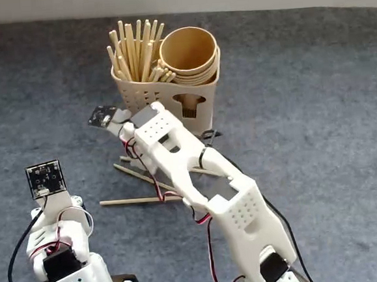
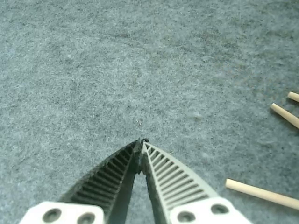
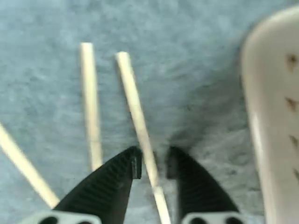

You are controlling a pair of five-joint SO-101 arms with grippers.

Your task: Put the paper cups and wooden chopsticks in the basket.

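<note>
Black-fingered right pincer (image 3: 152,165), jaws parted narrowly, straddling one wooden chopstick (image 3: 140,126) that lies flat on the grey desk (image 3: 201,93). The stick runs between the tips but is not visibly clamped, so nothing is held. A second chopstick (image 3: 91,107) lies just beside it, nearly parallel, and a third (image 3: 23,168) slants farther off. The basket (image 3: 275,116) wall rises close by on the other side. Left pincer (image 2: 141,142), closed tip to tip and empty, hangs over bare desk toward the near left corner.

Step in hand, as judged: picking up the straddled stick. A good grasp would lower the tips to the desk surface, close squarely across the stick and keep the neighbouring stick outside the jaws. A hold far from the stick's middle may let it swing.

The high view shows the basket's contents, toward the far edge: nested paper cups (image 1: 188,49) and a sheaf of upright chopsticks (image 1: 132,50). The right wrist view shows the jaw gap, which the arm hides from above.
</note>
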